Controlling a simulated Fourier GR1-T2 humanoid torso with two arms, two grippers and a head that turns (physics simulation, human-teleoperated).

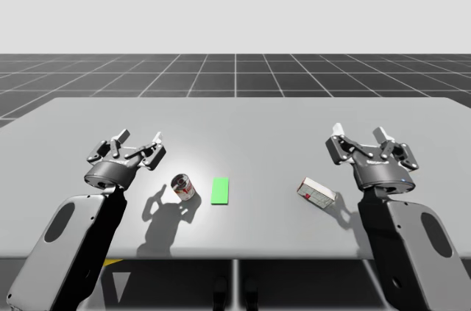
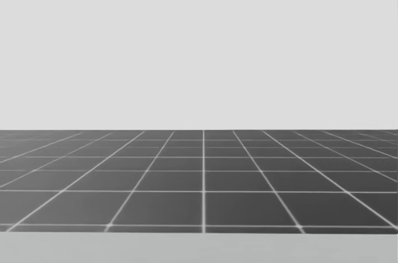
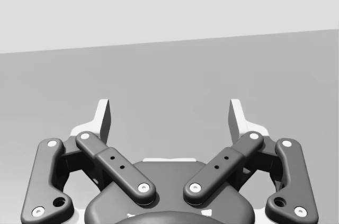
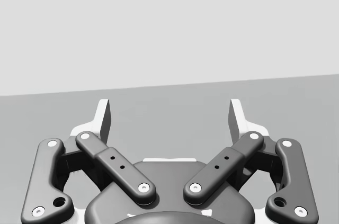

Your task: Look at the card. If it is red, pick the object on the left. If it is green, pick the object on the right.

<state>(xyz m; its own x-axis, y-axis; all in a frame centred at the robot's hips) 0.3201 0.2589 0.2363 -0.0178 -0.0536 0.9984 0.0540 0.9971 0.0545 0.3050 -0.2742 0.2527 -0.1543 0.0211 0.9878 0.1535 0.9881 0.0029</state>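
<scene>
The card (image 1: 220,190) is green and lies flat near the front edge of the worktop (image 1: 257,123), a little left of the middle. Green calls for the object on the right, the small white and red box (image 1: 316,192). It lies near the front edge towards the right side, well apart from the card. The small can (image 1: 182,186) sits just beside the card on its left and is not wanted.

The can is far closer to the card than the box is, so a reach steered by the card could end on the wrong object. The box also lies askew to the front edge, so fingers descending without turning to match could catch a corner and push it away. My head looks out over the gridded floor (image 2: 205,182), which makes a colour check from there doubtful.

My right end effector (image 1: 358,134) hovers near the box, towards the right edge, with its fingers spread wide, holding and touching nothing. My left end effector (image 1: 140,138), left of the can, is likewise apart and empty.
</scene>
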